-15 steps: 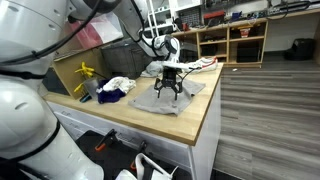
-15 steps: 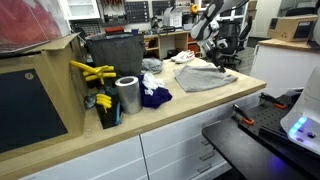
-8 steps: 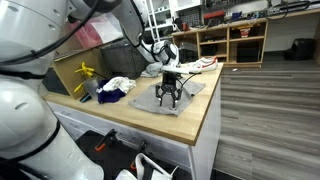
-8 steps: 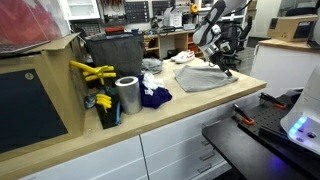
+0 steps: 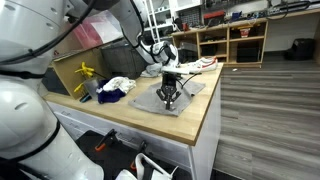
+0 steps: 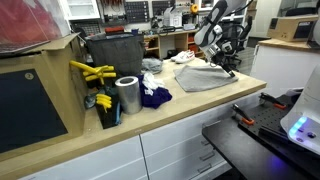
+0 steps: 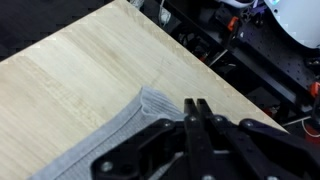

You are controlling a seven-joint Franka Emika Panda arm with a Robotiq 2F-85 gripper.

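No fold of grey cloth sits in the closed pincer, so a slow lift off the desk seems too soon.

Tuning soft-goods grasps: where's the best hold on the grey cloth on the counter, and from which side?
Pinch the ribbed corner of the grey cloth, coming straight down. It lies flat on the wooden counter, so nothing stands up to slide under from the side; the thicker hem probably gives the fingers more to bunch.
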